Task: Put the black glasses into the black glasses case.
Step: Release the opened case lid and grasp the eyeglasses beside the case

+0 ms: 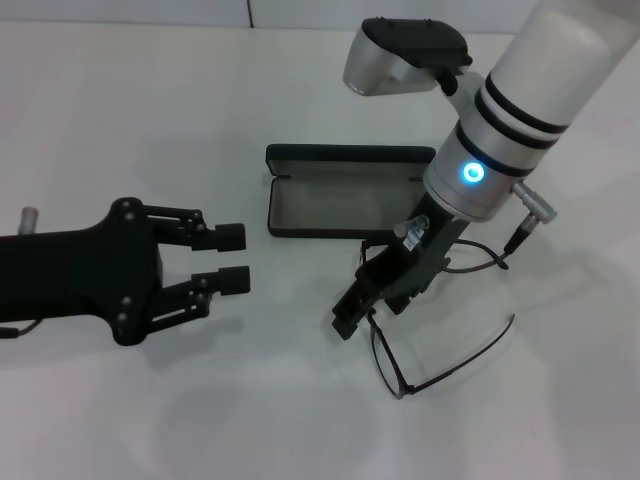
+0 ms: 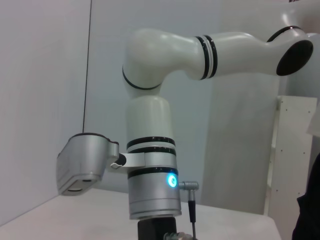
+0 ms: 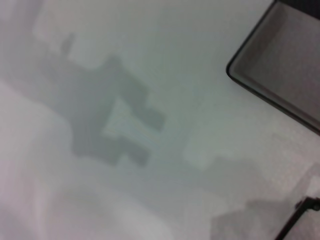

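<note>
Head view: R gripper [image 1: 362, 303] is down low at table level, just near of the case's right half, tips at the far-left end of the black glasses [image 1: 440, 360]. Its fingers are spread, not clamped on the frame.

Glasses lie on the white table [image 1: 300, 420], near-right of centre. Front frame sits right at the gripper, one temple arm runs out to the right, unfolded. R wrist view only catches a dark sliver of frame at one corner, no fingers visible.

Black glasses case [image 1: 340, 195] is open, lid up on the far side, grey lining showing, tray empty. It's just far of the R gripper, centre of table. R wrist view shows a corner of its tray.

L gripper [image 1: 232, 258] hovers well left of the case, above the table, fingers parted w/ a moderate gap, holding nothing. Looks idle. L wrist view only shows the R arm, nothing of the work.

Step, my read: pickup phase, R arm at or closing on the glasses, nothing in the case yet. Next needs a firm pinch on the thin frame, lift, short move far-ward over the tray, align long axis w/ case. Open temples may foul the rim unless folded or angled in.
</note>
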`<action>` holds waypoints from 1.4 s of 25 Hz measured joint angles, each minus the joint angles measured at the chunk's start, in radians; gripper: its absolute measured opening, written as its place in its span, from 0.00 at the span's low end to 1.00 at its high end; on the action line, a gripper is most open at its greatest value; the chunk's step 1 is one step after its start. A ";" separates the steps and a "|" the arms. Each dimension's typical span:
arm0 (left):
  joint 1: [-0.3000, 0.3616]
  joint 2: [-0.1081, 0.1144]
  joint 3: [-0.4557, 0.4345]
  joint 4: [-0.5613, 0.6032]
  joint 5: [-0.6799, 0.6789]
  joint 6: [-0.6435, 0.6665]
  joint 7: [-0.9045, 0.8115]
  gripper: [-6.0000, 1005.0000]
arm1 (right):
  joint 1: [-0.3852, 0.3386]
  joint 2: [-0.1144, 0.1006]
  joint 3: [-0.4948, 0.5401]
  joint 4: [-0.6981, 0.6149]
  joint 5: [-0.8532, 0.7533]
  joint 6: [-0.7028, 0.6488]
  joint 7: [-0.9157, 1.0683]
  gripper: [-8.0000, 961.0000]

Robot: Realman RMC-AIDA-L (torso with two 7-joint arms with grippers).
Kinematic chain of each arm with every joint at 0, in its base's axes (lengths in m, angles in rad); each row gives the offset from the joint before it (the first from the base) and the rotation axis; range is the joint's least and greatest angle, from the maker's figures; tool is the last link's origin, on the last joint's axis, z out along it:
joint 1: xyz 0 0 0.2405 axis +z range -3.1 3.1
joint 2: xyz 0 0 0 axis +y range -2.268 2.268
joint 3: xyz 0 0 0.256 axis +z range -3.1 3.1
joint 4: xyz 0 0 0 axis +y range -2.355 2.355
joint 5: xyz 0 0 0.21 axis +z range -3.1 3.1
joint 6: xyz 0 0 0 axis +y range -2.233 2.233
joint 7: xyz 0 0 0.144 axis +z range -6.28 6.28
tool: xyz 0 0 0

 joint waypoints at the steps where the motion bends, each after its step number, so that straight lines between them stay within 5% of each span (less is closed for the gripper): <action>1: -0.005 0.000 0.000 -0.012 0.001 0.000 0.006 0.35 | -0.001 0.000 -0.008 0.003 0.007 0.005 0.000 0.83; 12: -0.035 0.009 -0.009 -0.076 0.009 -0.002 0.037 0.35 | -0.010 0.000 -0.031 0.007 0.028 0.034 0.000 0.82; 30: -0.026 0.004 -0.015 -0.076 0.016 -0.001 0.037 0.35 | -0.049 0.000 -0.032 -0.002 0.035 0.048 -0.001 0.56; 35: -0.025 0.003 -0.015 -0.076 0.019 -0.001 0.037 0.35 | -0.058 0.000 -0.032 -0.006 0.036 0.049 0.000 0.42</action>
